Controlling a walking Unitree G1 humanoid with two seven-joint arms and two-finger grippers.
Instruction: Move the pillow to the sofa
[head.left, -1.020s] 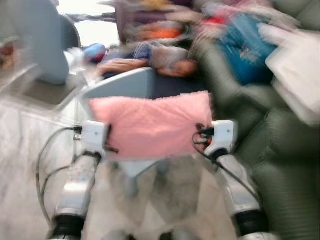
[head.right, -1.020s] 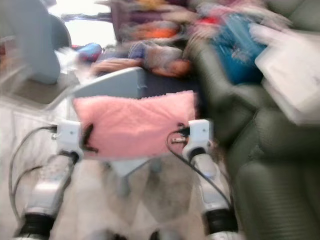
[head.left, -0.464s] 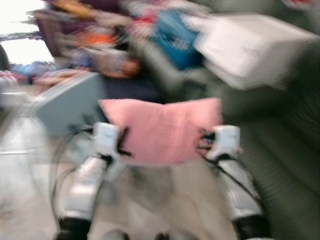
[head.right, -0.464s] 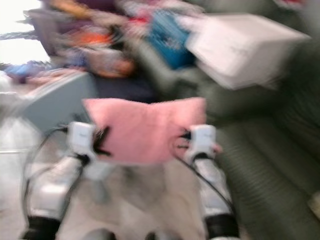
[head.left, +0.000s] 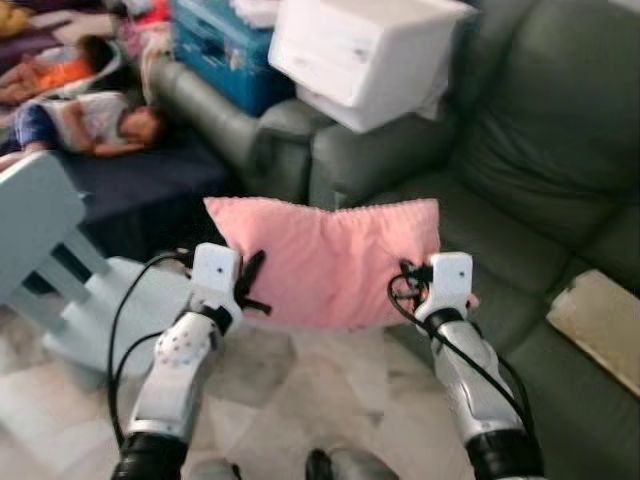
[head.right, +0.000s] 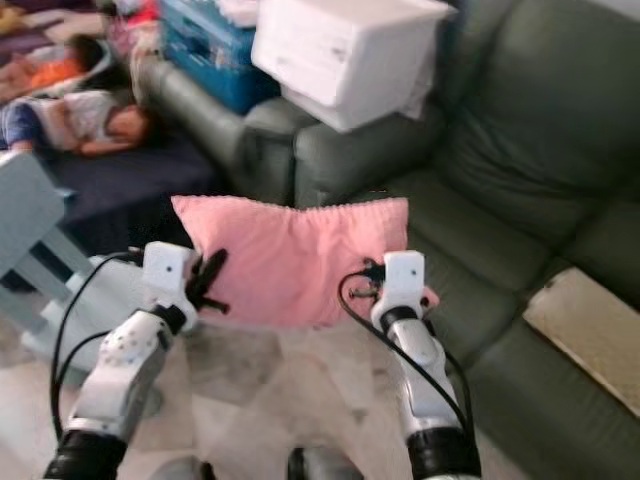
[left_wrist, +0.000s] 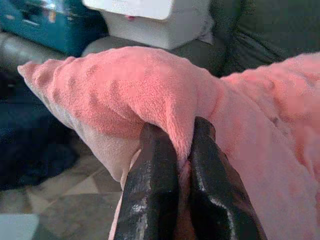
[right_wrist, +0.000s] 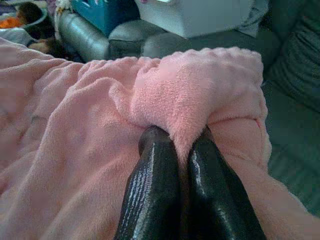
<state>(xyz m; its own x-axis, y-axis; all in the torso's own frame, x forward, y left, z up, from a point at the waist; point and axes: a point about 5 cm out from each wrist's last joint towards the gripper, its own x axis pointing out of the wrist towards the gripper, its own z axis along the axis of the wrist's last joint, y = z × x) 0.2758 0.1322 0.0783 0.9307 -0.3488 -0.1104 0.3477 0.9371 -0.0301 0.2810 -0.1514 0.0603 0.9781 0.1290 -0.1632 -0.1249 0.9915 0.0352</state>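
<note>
Green sofa (head.left: 520, 170) upper right; both arms reach forward, left gripper (left_wrist: 181, 145) and right gripper (right_wrist: 182, 142) each pinching pink pillow (head.left: 325, 260) mid-frame.

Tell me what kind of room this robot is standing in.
Probably a home living room: a dark green sofa, a white storage box stacked on its armrest, and a person lying on a mattress on the tiled floor.

One pink pillow (head.left: 325, 260), two end effectors, one green sofa (head.left: 540, 170), one white box (head.left: 360, 50) and one blue crate (head.left: 225, 50) are counted.
</note>
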